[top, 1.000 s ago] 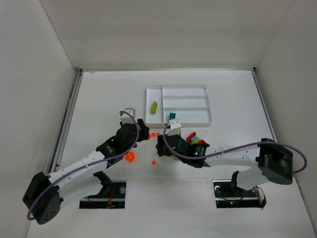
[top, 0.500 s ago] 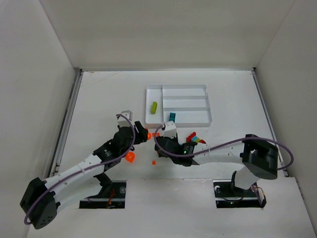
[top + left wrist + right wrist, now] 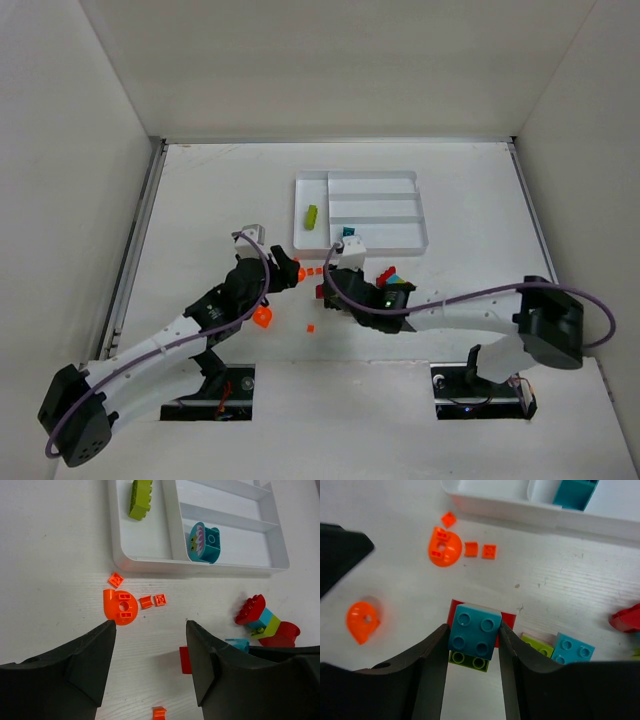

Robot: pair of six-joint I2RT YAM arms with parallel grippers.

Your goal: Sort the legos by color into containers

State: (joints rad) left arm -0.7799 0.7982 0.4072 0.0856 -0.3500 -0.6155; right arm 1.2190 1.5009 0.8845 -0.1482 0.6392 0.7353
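Note:
In the right wrist view my right gripper [image 3: 474, 635] is shut on a teal 2x2 brick [image 3: 474, 631], one finger against each side. The brick sits on a red piece [image 3: 507, 622] and a lime brick [image 3: 470, 661]. My left gripper [image 3: 150, 627] hangs open over bare table, nothing between its fingers; a red brick [image 3: 184, 660] lies by its right finger. Loose orange legos, one of them a round piece [image 3: 120, 606], lie between the grippers and the white tray [image 3: 424, 225]. The tray holds a lime brick [image 3: 312, 215] in its tall section and a teal piece [image 3: 348, 233].
A stack of red, teal and lime bricks [image 3: 260, 617] lies right of the right gripper [image 3: 335, 285]. Another teal brick [image 3: 572, 649] and a lime one [image 3: 537, 645] rest beside the held brick. An orange piece [image 3: 262, 317] sits near the left arm. Walls enclose the table.
My right gripper's jaws have come together onto the teal brick, and its arm has shifted slightly. The left gripper has barely moved and stays open.

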